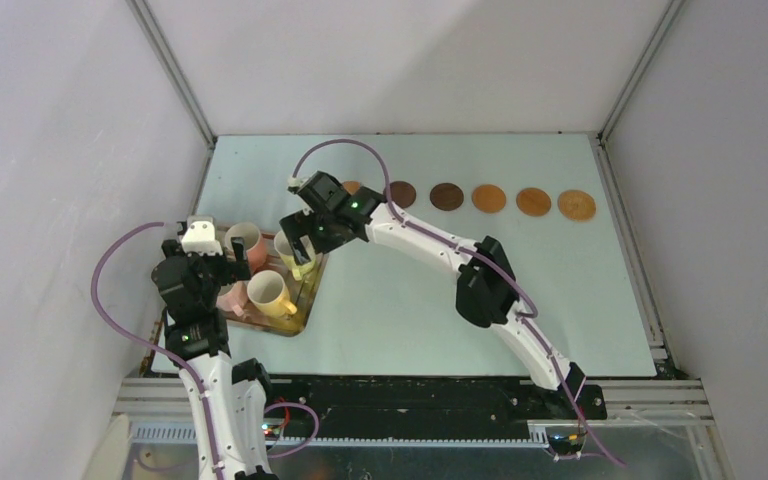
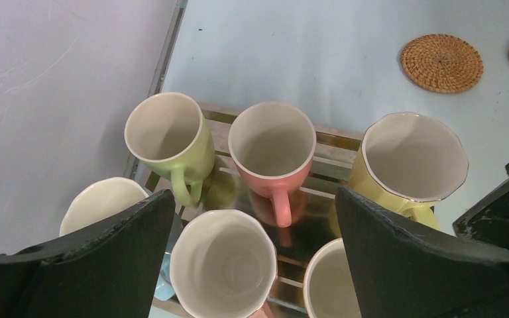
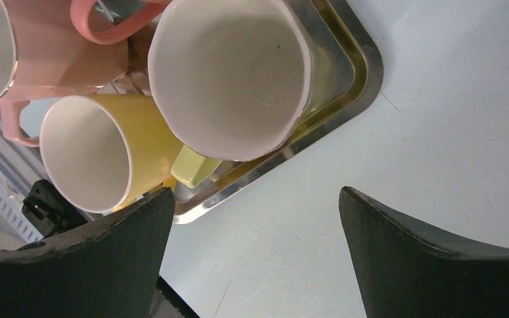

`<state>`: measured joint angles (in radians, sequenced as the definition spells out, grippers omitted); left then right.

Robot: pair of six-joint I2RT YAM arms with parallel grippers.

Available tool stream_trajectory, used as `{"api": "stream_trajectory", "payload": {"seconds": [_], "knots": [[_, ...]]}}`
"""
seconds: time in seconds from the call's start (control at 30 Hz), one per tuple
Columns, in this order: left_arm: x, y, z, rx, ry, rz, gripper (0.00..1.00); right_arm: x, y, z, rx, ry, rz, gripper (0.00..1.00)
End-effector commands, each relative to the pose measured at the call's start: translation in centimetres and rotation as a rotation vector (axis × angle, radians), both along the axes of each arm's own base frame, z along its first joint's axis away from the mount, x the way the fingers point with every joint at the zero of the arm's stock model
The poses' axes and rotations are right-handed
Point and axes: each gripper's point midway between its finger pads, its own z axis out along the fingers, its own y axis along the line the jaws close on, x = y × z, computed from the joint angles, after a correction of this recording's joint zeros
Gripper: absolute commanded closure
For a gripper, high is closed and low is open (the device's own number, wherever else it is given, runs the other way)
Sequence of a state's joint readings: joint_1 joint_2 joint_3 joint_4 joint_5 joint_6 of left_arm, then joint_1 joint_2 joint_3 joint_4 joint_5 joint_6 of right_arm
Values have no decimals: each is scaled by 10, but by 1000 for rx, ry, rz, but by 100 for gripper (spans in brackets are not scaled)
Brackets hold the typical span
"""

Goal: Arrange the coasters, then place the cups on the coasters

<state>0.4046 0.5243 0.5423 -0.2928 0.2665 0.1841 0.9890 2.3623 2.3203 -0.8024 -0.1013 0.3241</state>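
Left gripper [image 1: 222, 268] – jaws spread wide, nothing held and nothing touched. It hangs above the metal tray [image 1: 298, 322] at the left side of the counter [image 1: 410, 300], where all six cups stand close together. In the left wrist view the two black fingers [image 2: 106, 258] frame the cluster: the pale pink cup [image 2: 222, 265] sits low between them, and the salmon pink cup [image 2: 272, 142] stands straight ahead with its handle turned toward the gripper. The light green cup [image 2: 166, 136] is to its left and the pale yellow-green cup [image 2: 414, 159] to its right. Right gripper [image 1: 300, 240] – jaws equally wide, empty, no contact. It reaches across to the far right corner of the tray. In the right wrist view its fingers [image 3: 431, 258] hang over bare counter just outside the tray rim. The pale yellow-green cup stands just ahead of the gap with its handle toward the gripper, and the yellow cup [image 3: 93, 152] is beside it, near the left finger. The coasters lie in one row along the far part of the counter, well apart from the tray. From the left these are a woven coaster [image 1: 351, 187] partly hidden by the right arm, two dark brown coasters [image 1: 401, 194], two orange-brown coasters [image 1: 489, 198] and a second woven tan coaster [image 1: 576, 205]. No coaster carries a cup.
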Motion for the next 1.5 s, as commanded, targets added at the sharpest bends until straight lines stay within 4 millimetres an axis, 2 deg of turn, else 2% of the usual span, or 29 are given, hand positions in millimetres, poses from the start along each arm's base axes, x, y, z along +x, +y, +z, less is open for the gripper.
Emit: {"api": "stream_trajectory", "payload": {"seconds": [0.0,0.07,0.37,0.53,0.63,0.8,0.97,1.0,1.03,1.07,1.13,1.23,1.37,1.4,1.43,1.47], "knots": [[4,2,14,17,-51,-4,2,-3,20,10,23,-60,-10,1],[3,1,14,17,-52,-6,2,-3,23,2,7,-72,-14,1],[3,0,15,18,-55,-8,2,1,29,-7,-20,-115,-31,1],[3,0,15,18,-53,-11,2,12,29,-12,-53,-181,-52,3],[3,0,15,18,-55,-12,2,19,27,-15,-74,-215,-53,11],[3,-1,15,17,-54,-15,2,18,30,-19,-70,-210,-20,25],[3,0,14,17,-50,-13,2,14,35,-19,-55,-201,26,59],[3,0,14,16,-51,-13,2,15,34,-15,-56,-212,35,71],[3,0,14,16,-49,-12,2,16,33,-12,-58,-229,48,77],[4,0,14,16,-49,-15,2,17,32,-2,-51,-248,49,88],[4,0,13,16,-46,-15,2,22,29,17,-42,-299,61,100],[4,-1,12,13,-43,-17,2,37,19,50,-24,-385,60,100],[4,-1,11,11,-39,-20,1,68,-7,112,55,-477,-1,100],[4,-1,11,11,-38,-20,1,74,-13,116,57,-487,-10,100],[4,-1,11,10,-38,-19,2,86,-22,129,73,-514,-33,100],[5,0,10,11,-37,-19,2,92,-27,131,75,-523,-42,100]]}}
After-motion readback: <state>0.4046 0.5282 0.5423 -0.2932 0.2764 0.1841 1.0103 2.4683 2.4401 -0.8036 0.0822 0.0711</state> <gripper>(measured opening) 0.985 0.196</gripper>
